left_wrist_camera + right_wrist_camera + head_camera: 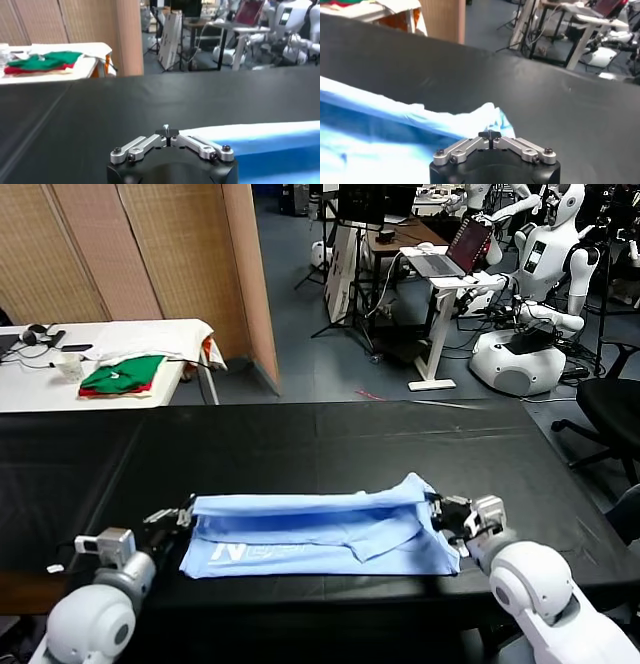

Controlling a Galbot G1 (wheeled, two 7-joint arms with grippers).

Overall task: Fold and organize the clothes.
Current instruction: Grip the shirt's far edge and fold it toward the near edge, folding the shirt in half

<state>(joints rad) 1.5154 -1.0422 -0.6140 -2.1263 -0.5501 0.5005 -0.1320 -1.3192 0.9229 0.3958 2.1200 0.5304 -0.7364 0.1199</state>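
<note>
The clothes are one pale blue T-shirt [310, 534] lying across the black table [300, 434] near its front edge. Its far edge is folded over toward me and white lettering shows at the lower left. My left gripper [183, 514] is shut at the shirt's left end; in the left wrist view a pale sliver of cloth shows between the closed tips of the left gripper [166, 131], with the T-shirt [270, 145] beside it. My right gripper [437, 512] is shut at the shirt's right end. In the right wrist view the T-shirt [380, 130] bunches up to the right gripper [490, 134].
A white side table [150, 334] at the back left carries folded green and red garments [122, 374]. Behind the black table stand a desk with a laptop [455, 254], white robots [540, 284] and a black chair [610, 404] at the right.
</note>
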